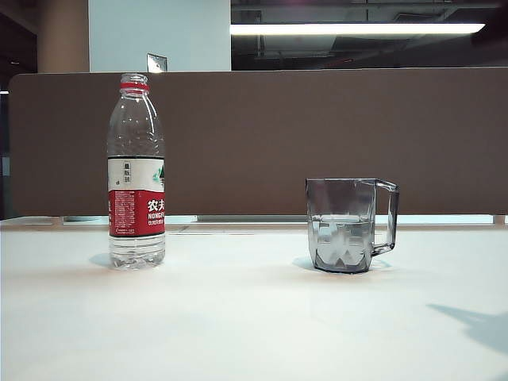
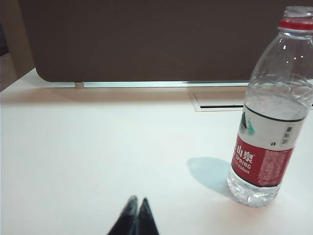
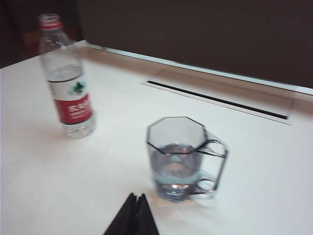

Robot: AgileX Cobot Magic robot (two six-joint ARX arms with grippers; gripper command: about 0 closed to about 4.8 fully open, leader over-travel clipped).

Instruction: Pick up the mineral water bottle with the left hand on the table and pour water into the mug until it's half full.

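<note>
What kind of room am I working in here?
Probably an office desk: a white table backed by a brown partition screen, a cable slot in the tabletop, and a strip light overhead. Both grippers, left and right, are shut.

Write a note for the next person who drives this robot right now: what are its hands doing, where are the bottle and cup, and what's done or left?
Left gripper: shut, empty, low over the table, short of the mineral water bottle.
Right gripper: shut, empty, just in front of the mug.
Bottle: upright on the left of the table, cap off, nobody holding it.
Mug: upright on the right, handle pointing away from the bottle, water about halfway up.
Done: the mug looks about half full and the bottle is set down.
Left: probably nothing; just check the water level.
</note>
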